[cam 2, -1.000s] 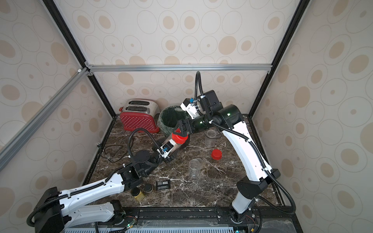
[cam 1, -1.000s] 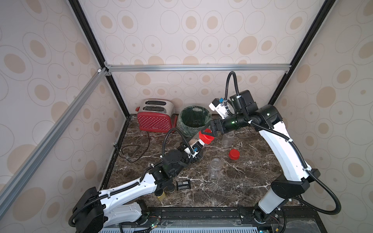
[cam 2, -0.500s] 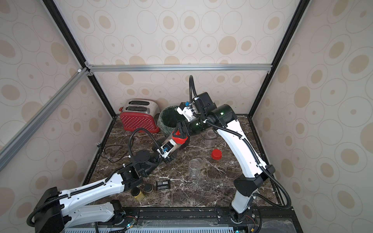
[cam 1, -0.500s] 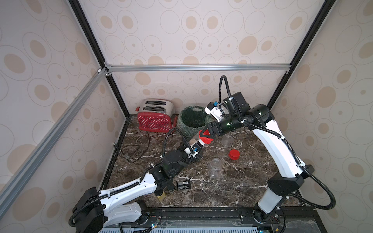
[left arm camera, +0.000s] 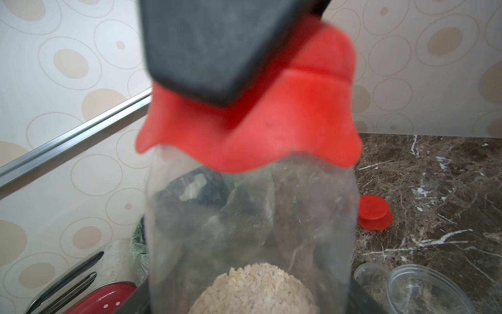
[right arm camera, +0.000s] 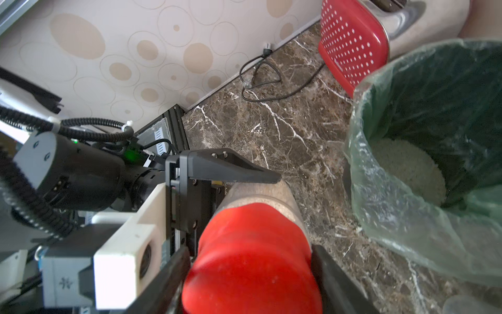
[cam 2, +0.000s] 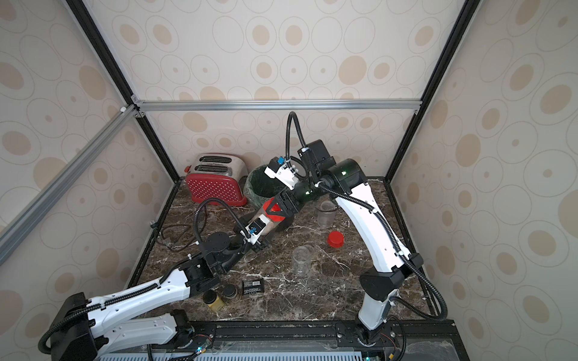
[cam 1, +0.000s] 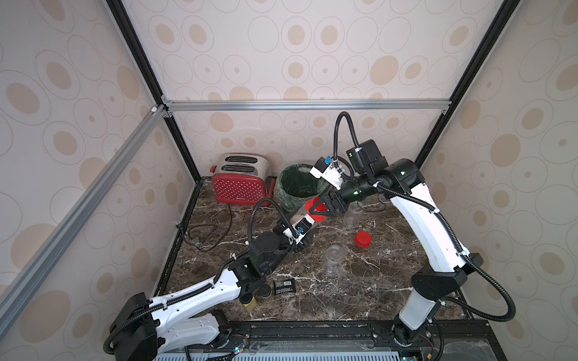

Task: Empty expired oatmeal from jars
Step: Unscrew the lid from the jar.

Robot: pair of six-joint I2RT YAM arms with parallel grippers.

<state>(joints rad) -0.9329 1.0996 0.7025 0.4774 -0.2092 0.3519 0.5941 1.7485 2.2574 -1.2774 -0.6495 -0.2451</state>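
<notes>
White left arm: stretched low from the front-left corner of the marble top, wrist raised toward the back.
Left gripper: clamped round the body of a clear jar, which tilts with its neck toward the back edge.
Oatmeal: heaped in that jar's base; more lies in the green-lined bin by the back edge.
Right gripper: closed on the jar's red lid.
Right arm: arched from the front-right corner, elbow high, forearm angled down.
</notes>
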